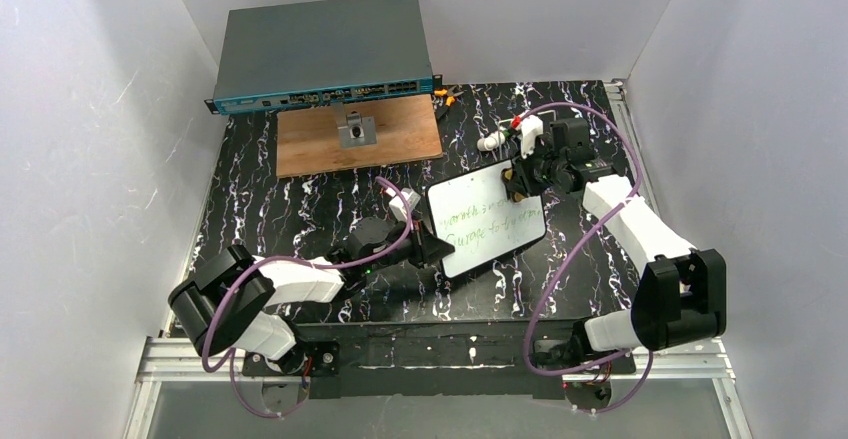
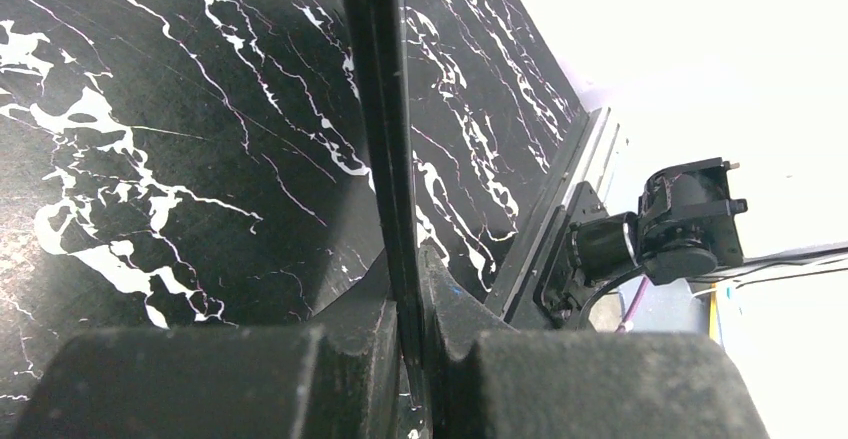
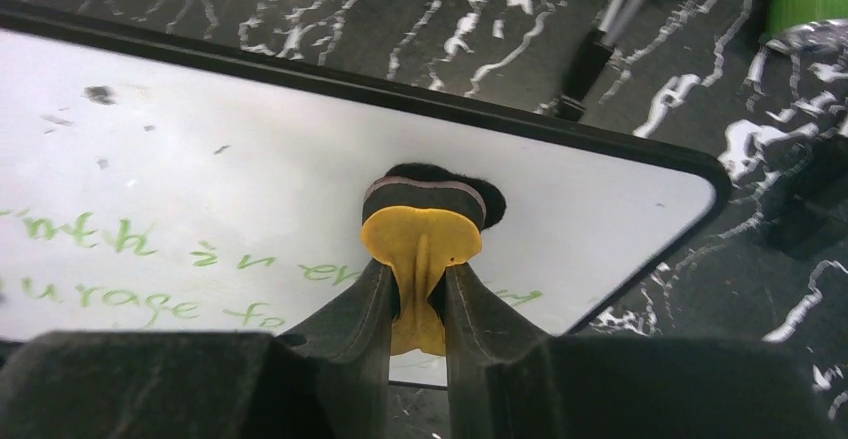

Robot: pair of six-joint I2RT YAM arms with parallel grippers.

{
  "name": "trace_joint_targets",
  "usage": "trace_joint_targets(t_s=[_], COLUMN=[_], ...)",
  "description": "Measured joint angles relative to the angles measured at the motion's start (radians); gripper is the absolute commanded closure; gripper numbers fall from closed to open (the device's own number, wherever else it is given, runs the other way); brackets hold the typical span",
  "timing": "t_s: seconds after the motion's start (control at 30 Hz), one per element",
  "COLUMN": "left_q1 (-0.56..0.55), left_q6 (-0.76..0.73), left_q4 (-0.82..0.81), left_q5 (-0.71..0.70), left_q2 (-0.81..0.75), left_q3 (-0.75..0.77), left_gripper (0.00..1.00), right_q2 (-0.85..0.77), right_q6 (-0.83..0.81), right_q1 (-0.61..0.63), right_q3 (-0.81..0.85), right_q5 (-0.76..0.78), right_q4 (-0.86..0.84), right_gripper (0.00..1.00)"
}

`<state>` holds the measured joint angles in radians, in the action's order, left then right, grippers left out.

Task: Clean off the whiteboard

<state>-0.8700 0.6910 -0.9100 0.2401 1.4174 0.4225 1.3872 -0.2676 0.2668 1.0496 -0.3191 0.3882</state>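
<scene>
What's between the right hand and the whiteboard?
A yellow eraser, pinched in the right hand, its dark felt facing the whiteboard; right wrist view shows it.

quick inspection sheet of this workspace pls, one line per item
surface: black white-veined tabletop
job's things: whiteboard, green writing unerased; yellow eraser appears pressed near its corner
clutter: wooden board, grey box, white tube
grippers: left gripper shut on whiteboard edge; right gripper shut on yellow eraser
cables: purple cable looping along each arm
surroundings: white walls
</scene>
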Motion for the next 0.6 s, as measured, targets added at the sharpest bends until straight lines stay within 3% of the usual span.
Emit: trace_joint_targets(t_s=[0.3,0.6], left_q1=[0.0,0.0], left_q6=[-0.043,-0.04], left_q4=[0.002,0.002], left_q5=[0.003,0.003], left_q2=[-0.006,-0.007], left_q3=[-0.006,-0.006], left_gripper=[1.0,1.0], right_q2=[-0.059,-0.035], right_q6=[-0.068,-0.074], right_q1=[0.061,-0.008], right_q3=[-0.043,-0.045], right_q5=[-0.208,-0.163], right_q4=[0.03,0.029], right_gripper=[0.99,0.99])
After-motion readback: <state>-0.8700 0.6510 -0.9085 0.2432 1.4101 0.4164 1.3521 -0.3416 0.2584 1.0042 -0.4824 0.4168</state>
